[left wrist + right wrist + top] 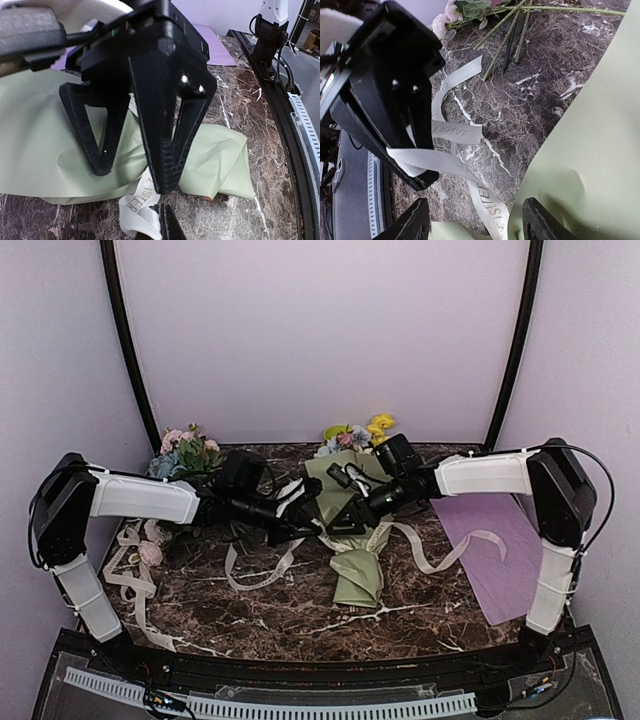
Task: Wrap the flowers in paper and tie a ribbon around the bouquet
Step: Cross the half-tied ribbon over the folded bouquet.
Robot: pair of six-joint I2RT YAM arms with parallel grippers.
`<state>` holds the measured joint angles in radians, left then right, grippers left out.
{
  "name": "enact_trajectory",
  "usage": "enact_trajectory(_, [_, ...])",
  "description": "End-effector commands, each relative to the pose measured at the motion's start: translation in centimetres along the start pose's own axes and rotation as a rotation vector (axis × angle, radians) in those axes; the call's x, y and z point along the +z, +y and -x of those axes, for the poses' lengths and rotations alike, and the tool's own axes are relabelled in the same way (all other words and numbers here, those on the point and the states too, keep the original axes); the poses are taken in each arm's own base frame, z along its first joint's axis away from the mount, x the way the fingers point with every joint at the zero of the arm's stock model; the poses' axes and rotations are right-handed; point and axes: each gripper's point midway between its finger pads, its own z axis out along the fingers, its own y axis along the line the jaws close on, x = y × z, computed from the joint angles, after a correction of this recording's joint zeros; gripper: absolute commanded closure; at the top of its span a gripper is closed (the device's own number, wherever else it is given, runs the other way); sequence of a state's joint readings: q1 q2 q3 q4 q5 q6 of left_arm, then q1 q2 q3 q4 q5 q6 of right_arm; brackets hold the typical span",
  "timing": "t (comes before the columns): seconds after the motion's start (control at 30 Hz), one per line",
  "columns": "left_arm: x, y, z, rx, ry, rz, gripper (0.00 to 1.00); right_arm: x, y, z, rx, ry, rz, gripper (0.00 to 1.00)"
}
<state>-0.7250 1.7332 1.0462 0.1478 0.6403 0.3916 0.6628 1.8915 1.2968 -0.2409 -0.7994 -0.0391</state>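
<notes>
Since the bouquet (358,565) lies rolled mid-table, flowers (355,435) toward the back wall and narrow end toward the arms, wrapping looks done. I read this as the tie step.

- The ribbon (457,132) comes out on both sides of the cone's waist. 1 tail trails left over the table (300,618), and 1 trails right toward the purple sheet (500,550). Can't tell whether it passes under the cone or only over it.
- The left gripper (420,175) is clenched on the ribbon just beside the cone. The right wrist view shows the band pinched flat at its tips. My read: it anchors that end to hold tension for the next pass.
- The right gripper (477,215) is released, with its 2 fingers spread wide and nothing in them. A lettered stretch of ribbon sits between them, just beside the paper (600,150) edge. Looks like a setup for a handoff or a 2nd pinch to form the knot.
- The 2 grippers sit nose to nose over the cone, so clearance is tight.

Risks:
- Closing may catch paper along with ribbon.
- A tug may pull the roll open.
- Thin flat ribbon may slip out of the pinch.

The loose cluster (185,452) sits back left, well apart, and isn't involved.
</notes>
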Motion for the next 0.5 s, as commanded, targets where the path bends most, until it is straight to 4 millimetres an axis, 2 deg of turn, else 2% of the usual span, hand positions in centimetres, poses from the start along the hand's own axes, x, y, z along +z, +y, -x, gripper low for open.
enact_trajectory(0.0, [-1.3, -1.9, 1.7, 0.004, -0.075, -0.122, 0.98, 0.8, 0.5, 0.3, -0.07, 0.004, 0.024, 0.38])
enact_trajectory(0.17, [-1.0, -2.5, 1.2, -0.019, -0.053, -0.167, 1.0, 2.1, 0.7, 0.0, -0.104, 0.014, 0.047, 0.45])
enact_trajectory(0.3, [-1.1, -2.6, 1.3, -0.023, -0.055, -0.175, 1.0, 2.8, 1.1, 0.2, -0.1, 0.017, 0.088, 0.62])
enact_trajectory(0.4, [-1.1, -2.6, 1.4, -0.019, -0.059, -0.173, 1.0, 3.2, 1.8, 0.3, -0.115, 0.016, 0.115, 0.66])
enact_trajectory(0.43, [-1.1, -2.5, 1.4, -0.019, -0.06, -0.172, 1.0, 3.3, 2.0, 0.3, -0.118, 0.018, 0.121, 0.7])
enact_trajectory(0.47, [-1.1, -2.4, 1.4, -0.021, -0.059, -0.167, 1.0, 3.3, 2.2, 0.3, -0.121, 0.02, 0.128, 0.79])
